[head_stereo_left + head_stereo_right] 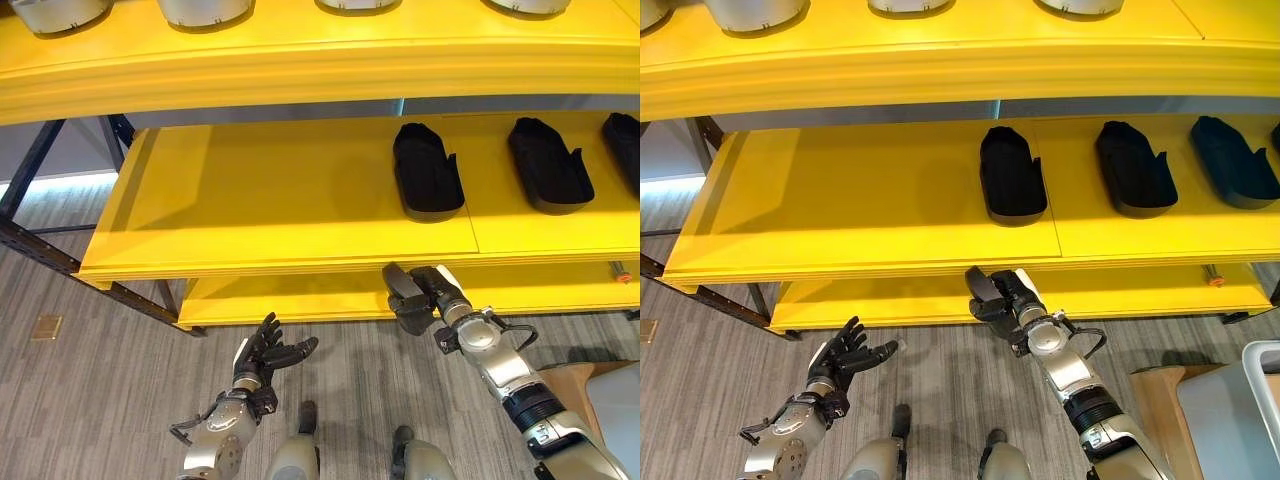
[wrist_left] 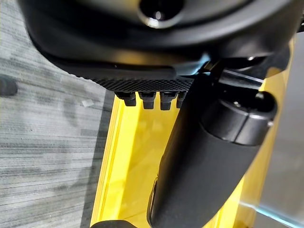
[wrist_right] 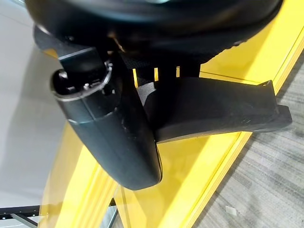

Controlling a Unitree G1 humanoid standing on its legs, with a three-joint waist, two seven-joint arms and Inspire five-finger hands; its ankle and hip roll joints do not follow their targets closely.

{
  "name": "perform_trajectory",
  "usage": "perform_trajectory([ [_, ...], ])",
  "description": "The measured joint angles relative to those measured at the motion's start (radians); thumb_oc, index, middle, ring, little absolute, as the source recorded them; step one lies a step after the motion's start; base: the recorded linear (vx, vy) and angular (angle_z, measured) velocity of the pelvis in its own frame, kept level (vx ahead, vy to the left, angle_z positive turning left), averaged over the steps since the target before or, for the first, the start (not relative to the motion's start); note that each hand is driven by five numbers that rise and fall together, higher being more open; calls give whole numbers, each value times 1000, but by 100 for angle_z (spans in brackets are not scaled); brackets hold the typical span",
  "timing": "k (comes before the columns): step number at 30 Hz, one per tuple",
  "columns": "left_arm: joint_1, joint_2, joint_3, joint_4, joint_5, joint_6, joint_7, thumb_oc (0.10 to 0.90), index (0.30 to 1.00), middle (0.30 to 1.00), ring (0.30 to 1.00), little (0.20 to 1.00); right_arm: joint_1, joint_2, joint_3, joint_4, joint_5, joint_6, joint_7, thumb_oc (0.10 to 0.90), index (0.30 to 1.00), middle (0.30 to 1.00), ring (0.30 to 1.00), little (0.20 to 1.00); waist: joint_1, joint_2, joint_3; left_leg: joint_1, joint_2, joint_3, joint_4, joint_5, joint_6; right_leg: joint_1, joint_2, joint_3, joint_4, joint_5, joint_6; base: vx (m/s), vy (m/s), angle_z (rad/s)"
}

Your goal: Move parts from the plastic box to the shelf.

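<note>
My right hand (image 1: 446,296) is shut on a black moulded part (image 1: 404,295), just below the front edge of the middle yellow shelf board (image 1: 260,200). In the right wrist view that part (image 3: 218,111) lies across the palm, with the thumb (image 3: 109,128) curled over it. Four similar black parts (image 1: 425,170) (image 1: 547,165) (image 1: 625,145) lie side by side on the right half of that board. My left hand (image 1: 265,355) hangs low over the floor at the lower left, open with fingers spread and holding nothing.
Silver-grey rounded parts (image 1: 205,10) stand on the top shelf. A lower yellow board (image 1: 290,295) sits under the middle one. A pale plastic box (image 1: 1240,410) beside a wooden surface (image 1: 1160,400) is at the lower right. Dark frame legs (image 1: 40,250) stand at the left.
</note>
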Motion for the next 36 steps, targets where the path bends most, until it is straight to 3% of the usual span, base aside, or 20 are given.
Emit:
perform_trajectory([
  [10,3,0,9,2,0,0,4,900,1000,1000,1000,1000,-46,35,78,2,102,9,4,400,300,300,300,300,56,-13,-4,-8,9,-20,8,-4,6,25,10,-25,-28,8,-1,-1,2,5],
  [16,13,2,37,6,-6,0,14,900,1000,1000,1000,1000,-223,80,212,-71,309,20,12,400,300,300,300,300,87,-37,-13,-56,14,-55,6,3,-5,5,13,-63,-46,12,-5,1,-13,14],
  [22,14,2,36,6,-14,-1,32,900,1000,1000,1000,1000,-312,84,257,-221,402,1,10,400,300,300,300,300,89,-53,-17,-67,14,-48,-10,9,-8,-6,14,-62,-69,20,-1,6,-3,-1],
  [36,-1,11,34,13,-20,-1,32,900,1000,1000,1000,1000,-427,58,284,-272,502,-28,15,400,300,300,300,300,76,-53,-17,-62,23,-31,-15,7,-5,15,28,-56,-123,46,1,12,-6,-3],
])
